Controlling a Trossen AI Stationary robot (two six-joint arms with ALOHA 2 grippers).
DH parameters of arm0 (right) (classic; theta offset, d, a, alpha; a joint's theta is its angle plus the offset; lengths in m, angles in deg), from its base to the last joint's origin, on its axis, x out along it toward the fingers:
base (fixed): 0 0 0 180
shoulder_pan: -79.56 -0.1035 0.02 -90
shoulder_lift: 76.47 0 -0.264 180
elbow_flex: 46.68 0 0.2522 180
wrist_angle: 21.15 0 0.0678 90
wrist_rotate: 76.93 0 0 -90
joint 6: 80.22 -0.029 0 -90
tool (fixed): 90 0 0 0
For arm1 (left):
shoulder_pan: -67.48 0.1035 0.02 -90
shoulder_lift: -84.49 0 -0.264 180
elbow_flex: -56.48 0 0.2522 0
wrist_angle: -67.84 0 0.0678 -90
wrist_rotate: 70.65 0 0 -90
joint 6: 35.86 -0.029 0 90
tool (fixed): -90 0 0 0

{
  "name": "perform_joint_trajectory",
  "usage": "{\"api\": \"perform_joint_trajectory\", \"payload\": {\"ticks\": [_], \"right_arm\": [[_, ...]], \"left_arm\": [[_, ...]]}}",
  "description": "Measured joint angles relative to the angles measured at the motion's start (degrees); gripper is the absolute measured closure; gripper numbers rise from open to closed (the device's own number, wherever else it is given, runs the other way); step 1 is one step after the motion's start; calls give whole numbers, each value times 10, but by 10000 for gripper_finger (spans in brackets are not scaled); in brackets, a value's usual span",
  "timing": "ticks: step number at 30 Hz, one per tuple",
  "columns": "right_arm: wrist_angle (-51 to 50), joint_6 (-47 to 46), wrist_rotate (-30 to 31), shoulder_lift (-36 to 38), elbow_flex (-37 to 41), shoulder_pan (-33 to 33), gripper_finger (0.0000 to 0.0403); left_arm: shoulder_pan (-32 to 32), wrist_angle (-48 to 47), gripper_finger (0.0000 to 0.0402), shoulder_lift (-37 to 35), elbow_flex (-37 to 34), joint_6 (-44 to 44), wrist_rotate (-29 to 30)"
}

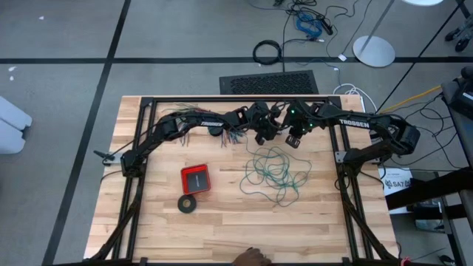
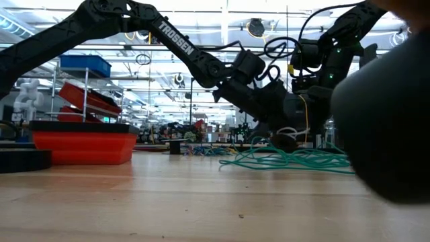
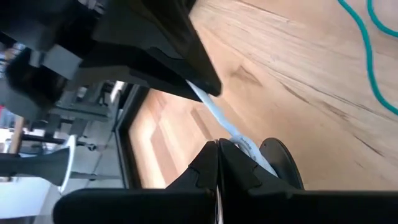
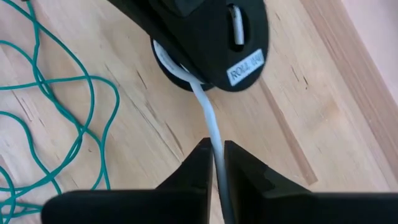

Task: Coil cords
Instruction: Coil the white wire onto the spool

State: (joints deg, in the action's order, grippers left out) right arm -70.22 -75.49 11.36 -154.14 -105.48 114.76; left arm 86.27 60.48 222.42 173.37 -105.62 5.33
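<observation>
Desk (image 1: 222,229): wooden top, both arms reaching to its far middle, claws close together.

Green wire (image 1: 275,174): loose tangle spread flat on the desk, just on the near side of both claws, touched by neither. Not yet coiled, by the look of it.

Red box (image 1: 195,178) and black ring (image 1: 188,204): well off on the left claw's outer side, nearer the front edge; apart from the work.

Left claw (image 3: 219,163): clenched tight, fingertips meeting, with the white cord (image 4: 208,121) running out from between them. The round black piece (image 4: 214,37) sits right at this claw. Probable reason: it anchors that end so the cord has something to be pulled against.

Right claw (image 4: 216,163): fingers close on either side of the white cord, a narrow gap between them, cord threaded through it. Cannot tell whether it grips or only guides. The cord runs straight from here to the black piece, so it seems held taut for winding.
</observation>
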Motion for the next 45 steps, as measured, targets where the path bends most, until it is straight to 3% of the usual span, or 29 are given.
{"api": "perform_joint_trajectory", "payload": {"ticks": [10,20,32,45], "right_arm": [[-10,-10,0,0,0,0,356],[-24,-11,1,-2,0,0,395],[-49,-13,3,-2,0,0,361],[-27,-28,1,-3,0,0,387]], "left_arm": [[0,-29,395,4,0,2,1],[-1,-30,386,10,1,-13,8],[-1,-34,383,12,1,-12,8],[-1,-34,383,12,0,-11,10]]}}
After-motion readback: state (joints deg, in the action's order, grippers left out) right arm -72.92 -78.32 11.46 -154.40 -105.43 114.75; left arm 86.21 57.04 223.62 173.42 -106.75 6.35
